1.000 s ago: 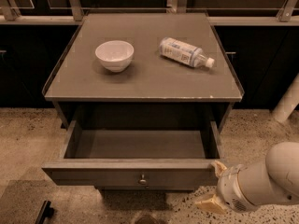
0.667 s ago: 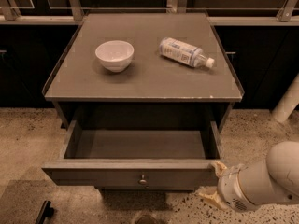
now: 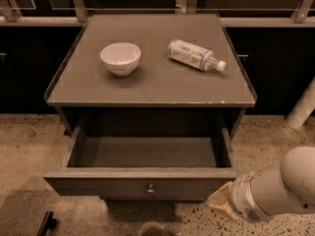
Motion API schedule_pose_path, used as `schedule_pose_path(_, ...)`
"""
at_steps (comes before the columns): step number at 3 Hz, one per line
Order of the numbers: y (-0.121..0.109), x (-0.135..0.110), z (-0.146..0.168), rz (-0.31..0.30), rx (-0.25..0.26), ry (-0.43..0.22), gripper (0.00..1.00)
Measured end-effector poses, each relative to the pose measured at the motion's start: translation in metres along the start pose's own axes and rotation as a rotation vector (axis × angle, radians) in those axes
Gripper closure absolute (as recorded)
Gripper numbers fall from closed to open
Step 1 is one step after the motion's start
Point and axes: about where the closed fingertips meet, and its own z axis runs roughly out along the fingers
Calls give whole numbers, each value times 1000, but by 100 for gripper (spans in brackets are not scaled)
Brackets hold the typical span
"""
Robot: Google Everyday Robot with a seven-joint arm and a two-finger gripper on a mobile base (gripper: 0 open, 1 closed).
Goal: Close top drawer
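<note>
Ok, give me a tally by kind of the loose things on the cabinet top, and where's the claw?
Bowls: 1 (white bowl, upright)
Bottles: 1 (plastic bottle, lying on its side)
Total: 2
The claw is low, by the right end of the front of the open top drawer.

The white arm [image 3: 293, 178] reaches in from the lower right corner, slanting down and to the left; its rounded wrist collar [image 3: 244, 206] tapers into the tan gripper [image 3: 220, 204], which is low in the view and points left.
</note>
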Motion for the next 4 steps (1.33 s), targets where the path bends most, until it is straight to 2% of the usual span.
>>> schedule_pose_path(1,0,-28,-50,-46,75,4,100)
schedule_pose_path(2,6,-34,-98,-46,154,-30,100)
schedule_pose_path(3,10,-9,-62,3,111,-75,100)
schedule_pose_path(4,20,32,5,87,-11,-66,100)
